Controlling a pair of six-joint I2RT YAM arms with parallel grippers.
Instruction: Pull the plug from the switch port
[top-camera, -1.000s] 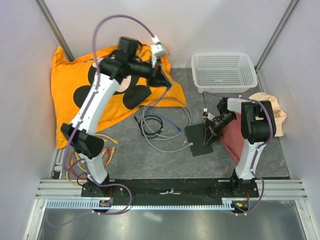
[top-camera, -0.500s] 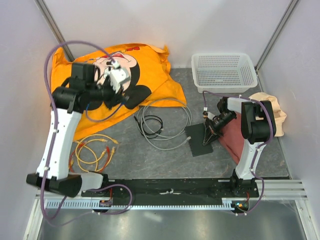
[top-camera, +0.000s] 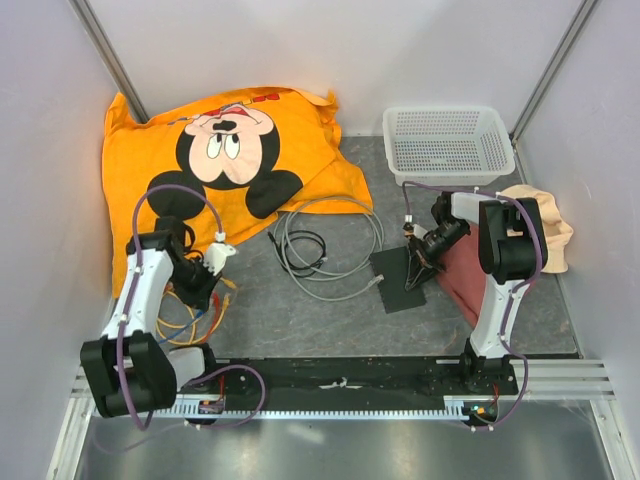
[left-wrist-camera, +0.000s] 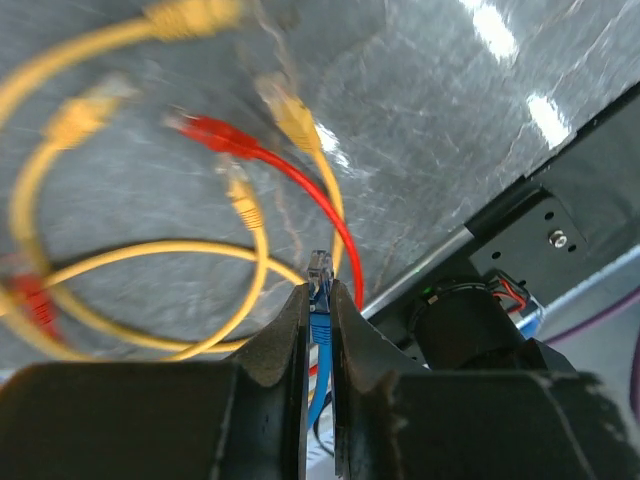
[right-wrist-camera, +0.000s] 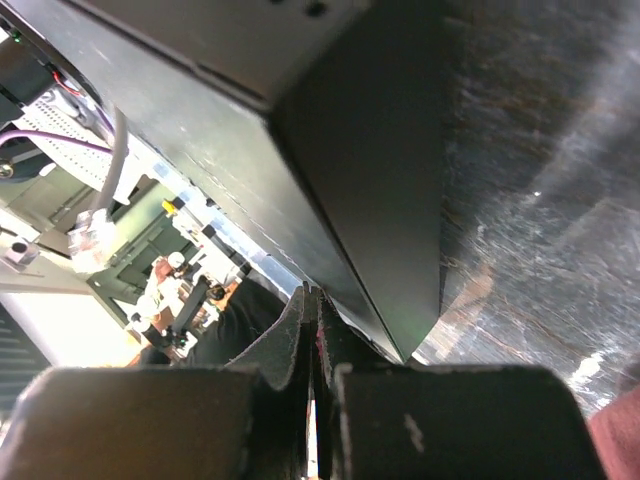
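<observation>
Figure: blue plug apart from the switch, overhead and wrist views.
Your left gripper (left-wrist-camera: 319, 300), low at the left of the overhead view above yellow and red cables (left-wrist-camera: 246, 210), pinches the blue plug (left-wrist-camera: 319, 270) between narrow jaws. Your right gripper (top-camera: 414, 268) is closed tight, tips on the switch (top-camera: 392, 282), right of centre.

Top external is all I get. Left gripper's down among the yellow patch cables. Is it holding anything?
Observer: Yes. The left wrist view shows the left gripper shut on a blue cable, with its clear plug sticking out in front.
Operator: And the right side?
Observer: The right wrist view shows the right gripper shut, its tips at the edge of the switch. Nothing is visible between them.
</observation>
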